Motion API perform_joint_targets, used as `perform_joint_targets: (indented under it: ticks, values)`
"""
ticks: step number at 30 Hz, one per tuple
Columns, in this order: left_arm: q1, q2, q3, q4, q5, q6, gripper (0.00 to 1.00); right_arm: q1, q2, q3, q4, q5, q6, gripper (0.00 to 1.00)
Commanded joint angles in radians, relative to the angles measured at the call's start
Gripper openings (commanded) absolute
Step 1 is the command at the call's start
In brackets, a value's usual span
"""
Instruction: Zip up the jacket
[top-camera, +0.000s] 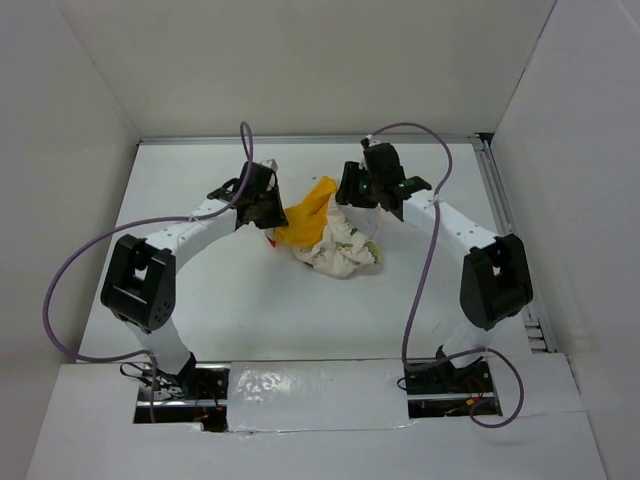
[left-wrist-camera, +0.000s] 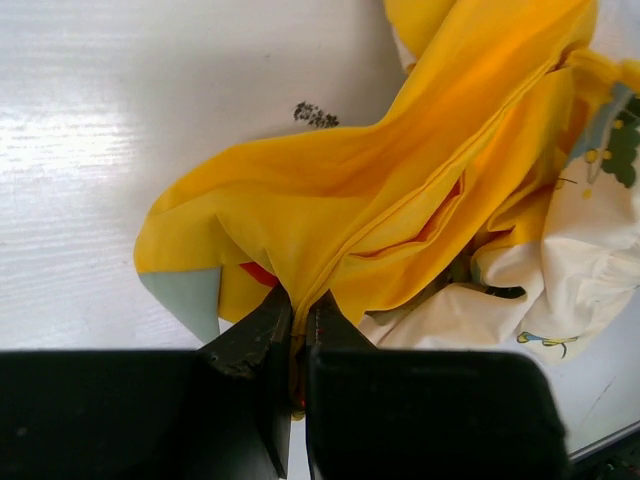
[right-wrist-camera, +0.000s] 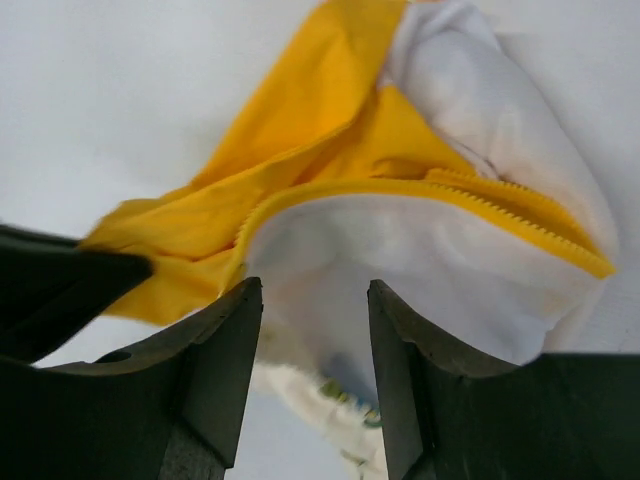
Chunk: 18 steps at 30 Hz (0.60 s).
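At the near edge of the table (top-camera: 200, 330) my two bases sit side by side, a purple cable (top-camera: 58, 290) looping out from each arm. Farther in, my left gripper (left-wrist-camera: 298, 305) has its jaws pressed almost together on a yellow edge of the jacket (left-wrist-camera: 400, 200), pinching a seam of the lining where it rises off the table. My right gripper (right-wrist-camera: 315, 300) stands with its jaws wide apart and holds nothing; a fold of white cloth edged with yellow zipper teeth (right-wrist-camera: 500, 200) lies just beyond its fingertips. From above, the jacket (top-camera: 325, 235) sits bunched between the two grippers, near the middle of the table, yellow side toward the left gripper (top-camera: 262, 205) and printed cream side toward the right gripper (top-camera: 370, 190). The prints (left-wrist-camera: 620, 140) are green and yellow shapes, too small to read as words; a dark speck (left-wrist-camera: 315, 115) on the table beside the cloth is likewise unreadable. White tabletop shows on every side of the jacket. White walls (top-camera: 330, 60) close the left, right and far edges, with a metal rail (top-camera: 500, 210) along the right one.
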Motion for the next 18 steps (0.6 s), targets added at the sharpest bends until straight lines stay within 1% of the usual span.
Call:
perform_joint_targets:
  ticks: [1,2,4,5,8,11,12,15,16,17,18]
  values:
    - [0.003,-0.025,-0.033,-0.014,-0.031,-0.038,0.0,0.019,-0.133,0.039,0.007,-0.009,-0.017,0.54]
    - [0.003,-0.034,-0.051,-0.015,-0.044,-0.044,0.0,0.019,-0.151,-0.081,0.047,0.038,-0.024,0.86]
    - [0.003,-0.067,-0.072,-0.028,-0.047,-0.058,0.0,0.025,-0.218,-0.12,0.069,0.035,-0.011,0.89]
    - [0.001,-0.08,-0.096,-0.029,-0.045,-0.069,0.0,0.029,-0.239,-0.133,0.076,0.031,-0.015,0.92]
    - [0.001,-0.152,-0.15,-0.022,-0.045,-0.084,0.0,0.064,-0.25,-0.139,0.054,0.055,-0.05,1.0]
    - [0.0,-0.203,-0.208,0.004,-0.045,-0.091,0.0,0.101,-0.198,-0.11,0.024,0.086,-0.063,1.0]
    - [-0.002,-0.246,-0.229,0.012,-0.045,-0.094,0.0,0.106,-0.152,-0.09,0.0,0.129,-0.06,1.0]
    - [0.0,-0.278,-0.251,0.014,-0.045,-0.094,0.0,0.111,-0.063,-0.056,-0.017,0.137,-0.053,1.0]
    - [0.0,-0.294,-0.257,0.015,-0.045,-0.092,0.0,0.118,-0.044,-0.035,-0.019,0.128,-0.055,0.98]
    - [-0.002,-0.298,-0.26,0.018,-0.047,-0.089,0.0,0.126,-0.012,-0.025,-0.019,0.123,-0.058,0.92]
    - [0.001,-0.301,-0.259,0.02,-0.045,-0.084,0.0,0.132,0.0,-0.019,-0.014,0.118,-0.06,0.81]
